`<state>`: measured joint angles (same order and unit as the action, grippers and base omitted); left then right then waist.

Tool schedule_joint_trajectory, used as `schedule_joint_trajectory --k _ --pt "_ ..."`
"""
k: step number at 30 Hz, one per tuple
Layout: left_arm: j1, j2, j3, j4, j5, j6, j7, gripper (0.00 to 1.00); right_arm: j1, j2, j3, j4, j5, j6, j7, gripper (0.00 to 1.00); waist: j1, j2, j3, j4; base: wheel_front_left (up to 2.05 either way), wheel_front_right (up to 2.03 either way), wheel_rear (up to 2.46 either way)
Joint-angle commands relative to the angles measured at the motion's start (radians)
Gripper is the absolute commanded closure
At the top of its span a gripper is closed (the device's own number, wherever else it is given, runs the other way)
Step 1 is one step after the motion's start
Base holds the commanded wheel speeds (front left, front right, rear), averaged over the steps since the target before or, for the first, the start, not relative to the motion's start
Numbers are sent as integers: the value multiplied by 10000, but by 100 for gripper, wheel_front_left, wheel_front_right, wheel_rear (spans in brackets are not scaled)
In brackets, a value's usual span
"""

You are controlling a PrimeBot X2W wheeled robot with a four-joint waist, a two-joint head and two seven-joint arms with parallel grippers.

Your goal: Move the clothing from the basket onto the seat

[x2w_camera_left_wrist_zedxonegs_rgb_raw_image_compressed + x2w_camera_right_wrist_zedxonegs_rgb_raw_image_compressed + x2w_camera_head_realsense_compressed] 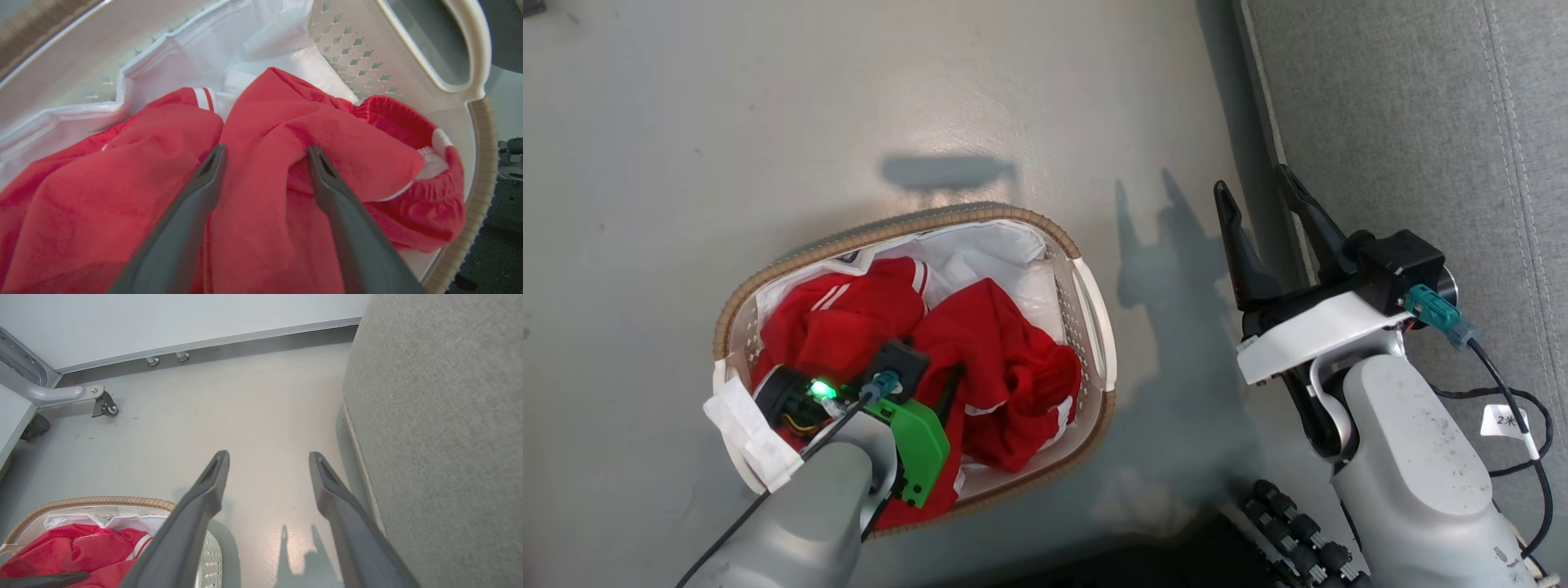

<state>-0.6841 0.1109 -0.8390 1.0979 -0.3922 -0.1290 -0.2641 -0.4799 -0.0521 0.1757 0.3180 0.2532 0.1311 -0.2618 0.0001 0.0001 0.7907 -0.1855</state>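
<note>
While the left claw [265, 153] stands spread, its fingers straddle a raised fold of the red clothing [265, 118]. The tips are at the fabric and nothing is pinched yet. White liner [184, 61] shows behind, inside the basket [355, 49].

Head view: the basket sits on the floor [768, 122] with the clothing heaped inside. The left arm reaches down at its near end. The grey seat [1405, 122] lies just right, bare of clothing. The right claw [1252, 178] hovers open and empty between basket and seat edge.

Right wrist view: right fingers apart over floor, seat front close alongside.

Judgement: grasp step, nothing moved across yet. Next: close on the fold, lift clear of the woven rim without dragging the liner, and carry it right to the seat.
</note>
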Motion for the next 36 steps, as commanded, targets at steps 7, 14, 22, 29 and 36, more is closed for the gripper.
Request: schedule_joint_trajectory --k 7,14,22,29,36 --pt "-478 159 -482 304 -486 -30 -7 0 -294 -3 208 -48 285 -6 -46 0 -1 -1 549 -225 0 0 0" --pt "-659 233 -1212 478 -844 -30 -5 0 -419 -4 353 -56 428 -6 -47 0 -1 -1 789 -323 0 0 0" --pt "-795 254 -1754 661 -1485 -30 0 0 -476 -4 428 -16 503 -6 -46 0 -1 -1 1011 -379 0 0 0" --pt "-837 250 -2349 822 -2152 -30 271 0 -545 -5 491 68 557 -7 -47 0 -1 -1 998 -417 0 0 0" --pt "-623 338 -2911 714 -2919 -30 863 100 -547 -4 551 141 604 -7 -47 0 -1 -1 760 -444 0 0 0"
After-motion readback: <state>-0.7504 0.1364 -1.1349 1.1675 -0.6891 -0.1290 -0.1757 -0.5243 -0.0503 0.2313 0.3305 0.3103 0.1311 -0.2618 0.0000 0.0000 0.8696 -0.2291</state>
